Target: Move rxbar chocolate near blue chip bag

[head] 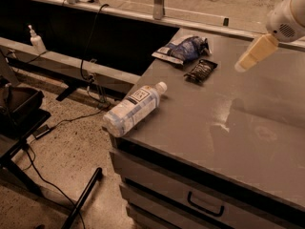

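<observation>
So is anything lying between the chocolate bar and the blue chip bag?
Nothing visible: only a bare gap separates the chocolate bar from the blue chip bag. The water bottle lies well off to their left, and the end effector hangs to the bar's right.

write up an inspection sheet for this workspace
surface: grey cabinet top, faint smudges.
job's things: rxbar chocolate lies flat just beside the blue chip bag, on its near side; contact cannot be told.
clutter: water bottle on its side at the left edge, base jutting over it.
grippers: pincer in the air above the far right, apart from the bar.
cables: black cable hangs past the ledge; second cable on the floor.
surroundings: pump bottle on the ledge, black cart at left, drawers below.
</observation>
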Tool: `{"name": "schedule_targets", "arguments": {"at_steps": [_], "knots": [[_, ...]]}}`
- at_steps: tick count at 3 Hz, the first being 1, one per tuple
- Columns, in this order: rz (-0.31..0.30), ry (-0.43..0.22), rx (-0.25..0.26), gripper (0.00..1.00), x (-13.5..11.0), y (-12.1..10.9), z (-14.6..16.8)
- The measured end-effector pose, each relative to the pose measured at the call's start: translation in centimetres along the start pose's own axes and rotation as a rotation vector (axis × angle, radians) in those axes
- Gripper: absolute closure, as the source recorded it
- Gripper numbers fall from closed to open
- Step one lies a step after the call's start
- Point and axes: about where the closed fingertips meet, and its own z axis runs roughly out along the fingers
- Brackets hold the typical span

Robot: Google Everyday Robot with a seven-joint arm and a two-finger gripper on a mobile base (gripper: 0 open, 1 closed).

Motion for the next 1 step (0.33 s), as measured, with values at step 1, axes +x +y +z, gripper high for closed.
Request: {"name": "schedule_targets", "arguments": {"at_steps": [1], "knots": [[0.016, 0.028, -0.015, 0.00, 0.83, 0.26, -0.03]]}}
